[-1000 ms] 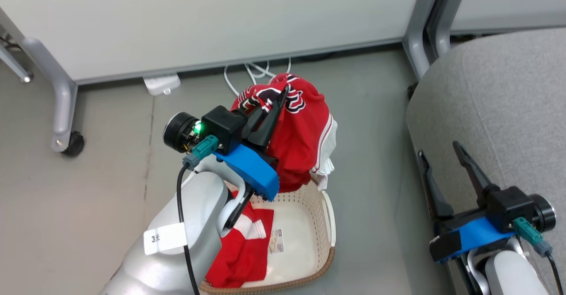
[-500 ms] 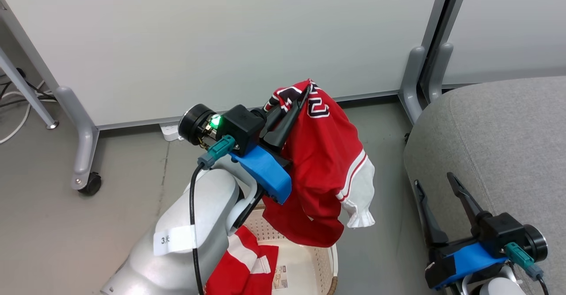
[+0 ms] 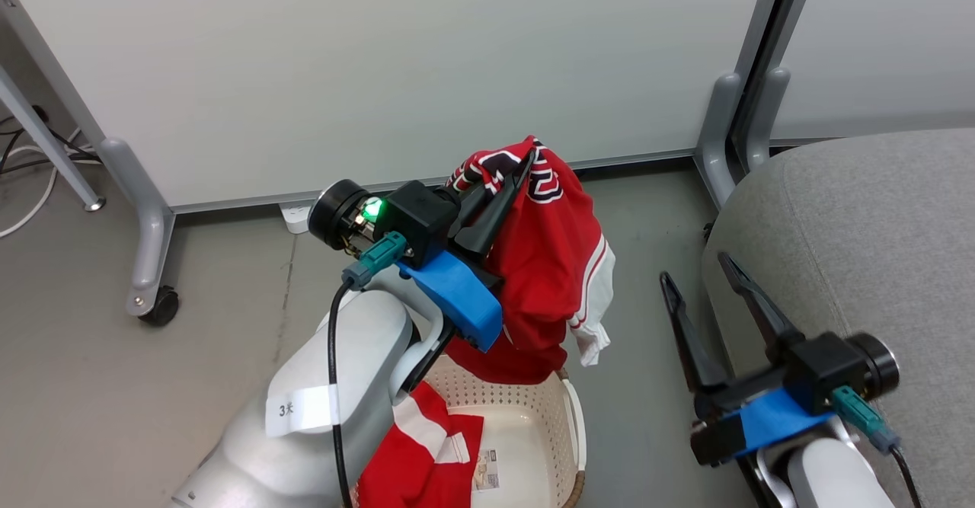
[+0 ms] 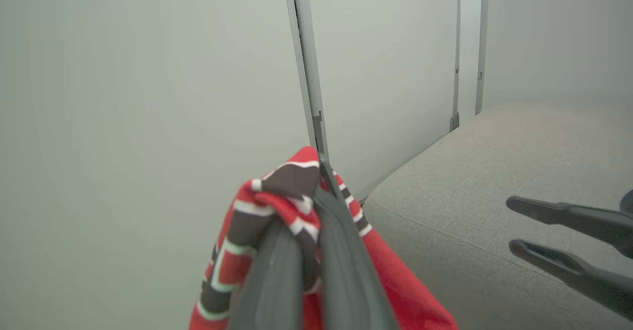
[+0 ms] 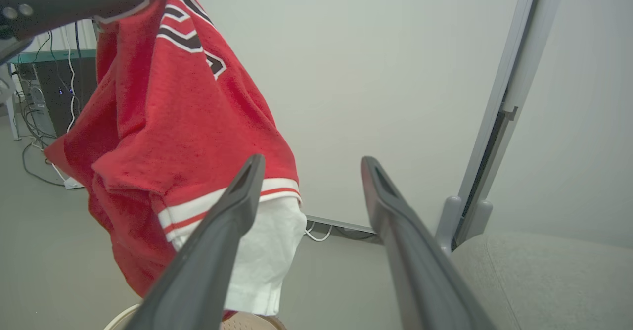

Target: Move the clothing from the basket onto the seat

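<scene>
Head view: left gripper (image 3: 525, 159) clamps soft red lettered jersey (image 3: 548, 279), right gripper (image 3: 695, 266) gapes empty; lift it clear of cream perforated plastic basket (image 3: 575, 424), then swing over grey fabric seat (image 3: 861, 234).

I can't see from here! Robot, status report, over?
Left gripper shut on jersey, hanging above basket. Right gripper open, empty, between jersey and seat. Striped red piece in basket.
</scene>
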Tool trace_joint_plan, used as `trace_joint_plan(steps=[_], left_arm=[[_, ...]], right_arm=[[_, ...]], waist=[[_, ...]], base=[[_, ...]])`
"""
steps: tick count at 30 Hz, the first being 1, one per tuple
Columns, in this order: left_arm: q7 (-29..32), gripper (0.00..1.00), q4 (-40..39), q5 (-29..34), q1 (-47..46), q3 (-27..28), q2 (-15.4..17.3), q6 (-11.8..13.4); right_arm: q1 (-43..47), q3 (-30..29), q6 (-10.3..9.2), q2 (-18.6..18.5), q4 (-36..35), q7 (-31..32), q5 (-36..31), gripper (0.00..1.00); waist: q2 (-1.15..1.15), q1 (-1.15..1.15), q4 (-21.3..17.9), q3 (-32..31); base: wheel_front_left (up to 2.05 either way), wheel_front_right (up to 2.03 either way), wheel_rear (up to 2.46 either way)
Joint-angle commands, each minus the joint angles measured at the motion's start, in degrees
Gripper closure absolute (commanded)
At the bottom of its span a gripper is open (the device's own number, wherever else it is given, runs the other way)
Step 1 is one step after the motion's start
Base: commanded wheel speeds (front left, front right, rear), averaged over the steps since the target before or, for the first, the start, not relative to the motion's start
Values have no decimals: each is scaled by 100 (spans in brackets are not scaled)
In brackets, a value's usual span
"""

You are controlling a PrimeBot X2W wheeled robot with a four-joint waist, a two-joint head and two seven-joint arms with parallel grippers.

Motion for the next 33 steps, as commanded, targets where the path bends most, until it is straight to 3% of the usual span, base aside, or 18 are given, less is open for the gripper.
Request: trace_joint_plan(steps=[1, 8, 16, 29, 30, 31, 32, 33], left_arm=[[-27, 100, -13, 30, -89, -7, 6, -6], [-27, 100, -27, 90, -189, -38, -74, -6], [-27, 100, -33, 125, -327, -158, -206, -6], [-28, 100, -103, 78, -451, -379, -329, -6], [-28, 100, -101, 75, -448, -390, -333, -6], [-28, 100, -99, 69, -447, -398, -336, -6], [-28, 100, -97, 62, -446, -403, -340, -6], [-28, 100, -91, 59, -445, -409, -343, -6]], right_arm=[[-197, 135, 1, -33, -78, -20, 75, 0], [-798, 716, 1, -23, -182, -20, 190, 0], [-1331, 1126, 1, 6, 203, -20, 116, 0], [-2265, 1424, 1, 120, 2069, -19, -175, 0], [-2311, 1450, 1, 134, 2170, -18, -124, 7], [-2351, 1477, 1, 148, 2229, -19, -99, 89], [-2380, 1497, 1, 161, 2283, -19, -69, 100], [-2409, 1509, 1, 173, 2312, -18, -45, 100]], waist=[[0, 1, 26, 37], [0, 1, 137, 192], [0, 1, 302, 340], [0, 1, 463, 463], [0, 1, 464, 461], [0, 1, 465, 459], [0, 1, 465, 456], [0, 1, 465, 453]], base=[[0, 0, 0], [0, 0, 0], [0, 0, 0], [0, 0, 0], [0, 0, 0], [0, 0, 0], [0, 0, 0], [0, 0, 0]])
